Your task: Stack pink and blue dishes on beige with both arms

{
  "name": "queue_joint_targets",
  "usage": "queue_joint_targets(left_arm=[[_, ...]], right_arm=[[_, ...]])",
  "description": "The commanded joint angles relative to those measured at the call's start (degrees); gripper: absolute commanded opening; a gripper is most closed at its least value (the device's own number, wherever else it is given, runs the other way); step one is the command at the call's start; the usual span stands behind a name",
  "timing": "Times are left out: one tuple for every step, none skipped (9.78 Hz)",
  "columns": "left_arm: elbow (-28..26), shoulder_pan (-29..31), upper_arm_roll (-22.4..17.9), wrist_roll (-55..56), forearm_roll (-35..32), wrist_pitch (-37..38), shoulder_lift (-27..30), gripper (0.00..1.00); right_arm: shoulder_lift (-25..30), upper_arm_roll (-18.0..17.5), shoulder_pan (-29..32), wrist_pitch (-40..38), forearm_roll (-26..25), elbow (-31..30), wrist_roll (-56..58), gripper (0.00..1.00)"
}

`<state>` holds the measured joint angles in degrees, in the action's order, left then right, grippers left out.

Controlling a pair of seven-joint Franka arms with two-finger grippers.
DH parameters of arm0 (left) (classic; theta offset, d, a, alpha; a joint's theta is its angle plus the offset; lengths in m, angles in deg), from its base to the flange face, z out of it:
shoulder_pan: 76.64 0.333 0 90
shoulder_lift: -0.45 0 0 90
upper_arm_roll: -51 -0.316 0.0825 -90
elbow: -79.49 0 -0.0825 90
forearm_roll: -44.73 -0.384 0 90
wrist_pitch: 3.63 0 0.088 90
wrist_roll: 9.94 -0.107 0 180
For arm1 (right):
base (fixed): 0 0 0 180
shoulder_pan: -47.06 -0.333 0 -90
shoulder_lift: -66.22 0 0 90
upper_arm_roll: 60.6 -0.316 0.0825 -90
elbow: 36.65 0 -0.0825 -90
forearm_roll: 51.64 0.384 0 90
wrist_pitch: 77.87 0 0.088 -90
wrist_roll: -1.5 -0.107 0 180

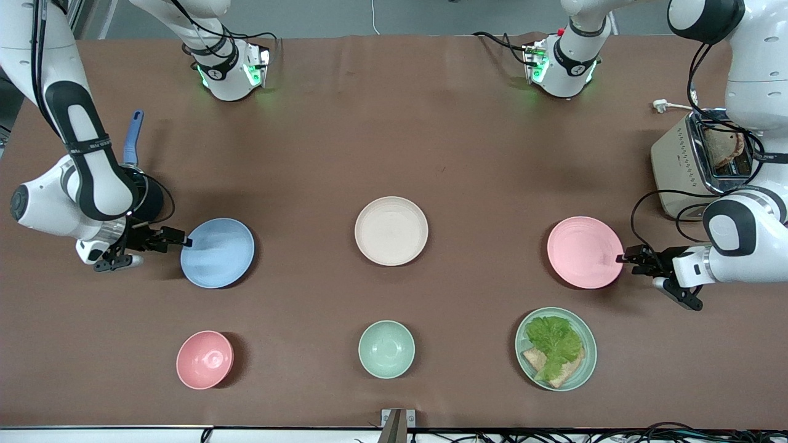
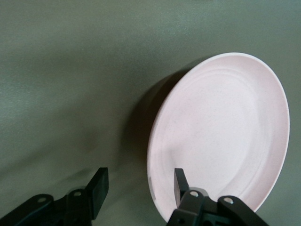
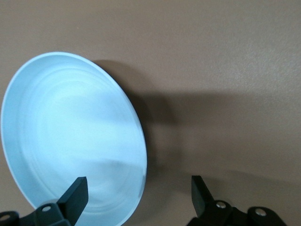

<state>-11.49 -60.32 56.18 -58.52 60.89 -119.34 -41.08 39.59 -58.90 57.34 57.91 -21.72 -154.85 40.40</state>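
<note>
The beige plate (image 1: 391, 231) lies in the middle of the table. A pale blue plate (image 1: 217, 252) rests toward the right arm's end; my right gripper (image 1: 184, 241) is open, its fingers straddling the blue plate's (image 3: 70, 141) rim, one finger (image 3: 77, 194) over the dish, the other (image 3: 200, 193) outside it. The pink plate (image 1: 585, 251) lies toward the left arm's end. My left gripper (image 1: 623, 257) is open around the pink plate's (image 2: 225, 136) rim, with one finger (image 2: 179, 182) over the dish and the other (image 2: 99, 186) outside.
Nearer the front camera stand a pink bowl (image 1: 204, 359), a mint-green bowl (image 1: 386, 348) and a mint-green plate (image 1: 582, 363) with lettuce and bread. A toaster (image 1: 702, 161) sits at the left arm's end. A blue-handled pan (image 1: 133, 138) lies under the right arm.
</note>
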Motion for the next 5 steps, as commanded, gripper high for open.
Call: queue_joint_targets(left_arm=[[-0.6,0.1,0.2,-1.7,1.3,-1.0,-1.3,0.42],[-0.6,0.1,0.2,-1.7,1.8,-0.8,-1.4,0.37],[-0.6,0.1,0.3,-1.8,1.8,-0.9,-1.4,0.31],[-0.6,0.0,0.4,-1.8,1.8,-0.8,-1.4,0.25],[-0.6,-0.1,0.4,-1.8,1.8,-0.8,-1.4,0.2]], right_arm=[[0.0,-0.6,0.4,2.0,3.7,-2.0,3.4,0.86],[0.0,-0.6,0.1,2.0,5.8,-2.7,4.9,0.8],[-0.1,-0.6,-0.3,2.0,7.3,-2.7,5.4,0.76],[-0.2,-0.6,-0.5,2.0,8.0,-2.7,5.4,0.73],[-0.4,-0.6,-0.5,1.9,8.6,-2.7,5.4,0.69]])
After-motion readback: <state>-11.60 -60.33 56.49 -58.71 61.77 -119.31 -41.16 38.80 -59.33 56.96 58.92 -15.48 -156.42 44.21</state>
